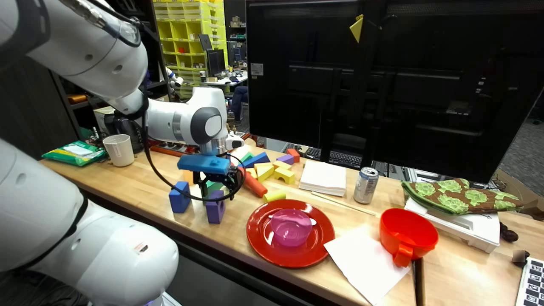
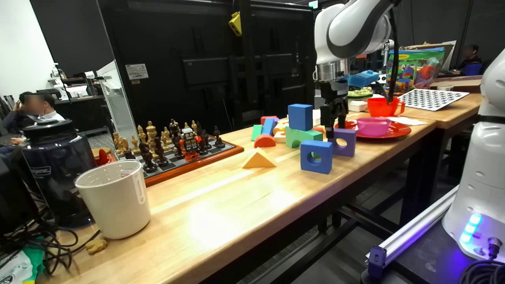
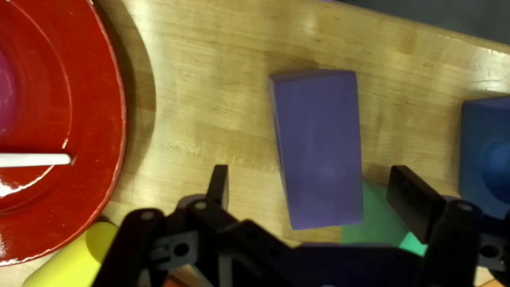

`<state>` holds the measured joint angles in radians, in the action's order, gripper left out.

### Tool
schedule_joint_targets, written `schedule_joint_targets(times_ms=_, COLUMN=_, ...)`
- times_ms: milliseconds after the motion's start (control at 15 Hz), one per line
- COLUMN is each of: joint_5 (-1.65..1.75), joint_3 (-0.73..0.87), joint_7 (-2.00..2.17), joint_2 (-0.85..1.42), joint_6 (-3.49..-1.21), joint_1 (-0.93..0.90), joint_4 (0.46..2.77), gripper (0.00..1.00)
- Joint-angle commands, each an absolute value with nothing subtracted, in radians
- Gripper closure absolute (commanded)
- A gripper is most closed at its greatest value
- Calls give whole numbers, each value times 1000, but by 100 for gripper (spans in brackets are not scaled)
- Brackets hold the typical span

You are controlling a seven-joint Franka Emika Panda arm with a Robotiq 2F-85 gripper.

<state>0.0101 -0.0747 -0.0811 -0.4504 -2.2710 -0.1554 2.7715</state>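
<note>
With the pincer spread wide and empty, the purple holed block near it stands upright because the wooden tabletop bears it.

You will find the purple block standing upright on the wooden tabletop, near its long edge. Note the squared form, the round through-hole, and the narrow, plain face turned up. Locate it between the red plate and the blue block, touching neither.
</note>
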Motion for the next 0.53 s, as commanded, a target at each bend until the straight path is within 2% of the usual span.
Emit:
schedule_joint_targets(times_ms=0, joint_5=-7, joint_3=-67, joint_7=-110, joint_2=-458, joint_6=-2285, joint_1=-160, joint_4=2774, gripper=0)
schedule_joint_targets(times_ms=467, joint_5=6, joint_3=-76, joint_7=-92, joint_2=-452, joint_6=-2285, joint_1=-152, joint_4=2770, gripper=0)
